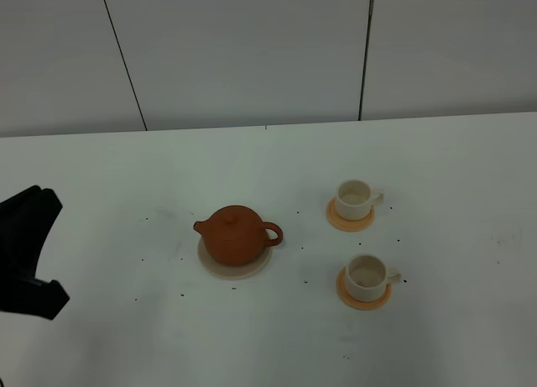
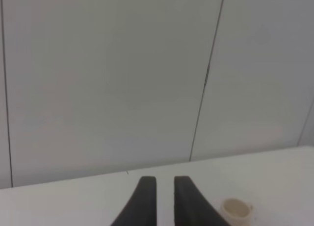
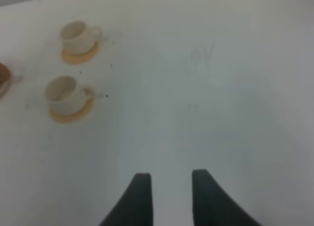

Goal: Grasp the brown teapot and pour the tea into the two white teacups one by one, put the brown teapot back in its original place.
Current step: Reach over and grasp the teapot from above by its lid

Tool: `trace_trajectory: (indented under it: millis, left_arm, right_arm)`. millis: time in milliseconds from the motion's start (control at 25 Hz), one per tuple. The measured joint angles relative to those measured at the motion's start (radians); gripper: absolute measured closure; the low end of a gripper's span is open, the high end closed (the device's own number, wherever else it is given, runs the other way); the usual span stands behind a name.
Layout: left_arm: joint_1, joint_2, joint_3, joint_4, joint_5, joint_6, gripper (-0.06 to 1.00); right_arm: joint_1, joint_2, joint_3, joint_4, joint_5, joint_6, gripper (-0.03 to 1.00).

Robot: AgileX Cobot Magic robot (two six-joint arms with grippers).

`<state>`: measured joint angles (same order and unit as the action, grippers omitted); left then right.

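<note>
On the white table (image 1: pixel 436 152) stands one brown teapot (image 1: pixel 235 234), upright with its lid on, resting on one round beige trivet (image 1: pixel 235 272) left of the table's middle. Its spout points to the left of the exterior view and its loop handle to the right, toward the cups.

Two white teacups are counted, both upright and well apart from the teapot. The far teacup (image 1: pixel 355 199) sits on one tan-orange coaster (image 1: pixel 348 226); the near teacup (image 1: pixel 367 274) sits on a second coaster (image 1: pixel 362 301). Both cup handles point right. Both cups look empty.

Several small dark specks lie scattered on the table around the teapot and cups.

Left gripper (image 2: pixel 165 179): two black fingers stand a little apart, nothing between them, aimed toward the panelled wall, with one teacup showing beside them. A black part of the left arm (image 1: pixel 25 253) shows at the left edge of the exterior view, well apart from the teapot.

Right gripper (image 3: pixel 171 177): two black fingers stand apart, nothing between them, over bare table, well apart from both teacups
</note>
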<state>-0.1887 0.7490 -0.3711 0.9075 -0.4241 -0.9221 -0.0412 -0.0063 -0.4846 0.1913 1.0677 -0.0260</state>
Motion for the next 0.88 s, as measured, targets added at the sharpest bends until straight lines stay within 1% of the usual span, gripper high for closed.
trace_trajectory:
  millis: [160, 280, 320, 400, 440, 560, 600, 640, 680, 800, 880]
  left_arm:
    - [0.0, 0.124, -0.098, 0.071, -0.003, -0.002, 0.79]
    - [0.0, 0.241, -0.19, 0.174, -0.005, -0.058, 0.79]
    - [0.0, 0.276, -0.22, 0.231, -0.006, -0.097, 0.79]
    - [0.0, 0.36, -0.301, 0.376, -0.007, -0.203, 0.79]
    - [0.0, 0.395, -0.345, 0.45, -0.008, -0.279, 0.79]
    - [0.0, 0.512, -0.491, 0.757, -0.026, -0.53, 0.79]
    - [0.0, 0.543, -0.535, 0.809, -0.05, -0.603, 0.78]
    - [0.0, 0.579, -0.589, 0.844, -0.085, -0.647, 0.78]
    - [0.0, 0.613, -0.642, 0.864, -0.119, -0.668, 0.78]
    - [0.0, 0.702, -0.779, 0.885, -0.218, -0.721, 0.78]
    - [0.0, 0.752, -0.853, 0.89, -0.259, -0.771, 0.78]
  right_arm:
    - [0.0, 0.0, 0.0, -0.003, 0.0, 0.001, 0.77]
    - [0.0, 0.0, 0.0, 0.01, 0.0, -0.014, 0.77]
    - [0.0, 0.0, 0.0, 0.017, 0.0, -0.021, 0.77]
    - [0.0, 0.0, 0.0, 0.019, 0.0, -0.028, 0.76]
    - [0.0, 0.0, 0.0, 0.02, 0.0, -0.029, 0.76]
    - [0.0, 0.0, 0.0, 0.02, 0.0, -0.029, 0.76]
    - [0.0, 0.0, 0.0, 0.021, 0.0, -0.029, 0.76]
    - [0.0, 0.0, 0.0, 0.021, 0.0, -0.029, 0.76]
    - [0.0, 0.0, 0.0, 0.022, 0.0, -0.029, 0.76]
    - [0.0, 0.0, 0.0, 0.024, 0.0, -0.029, 0.75]
    - [0.0, 0.0, 0.0, 0.024, 0.0, -0.029, 0.75]
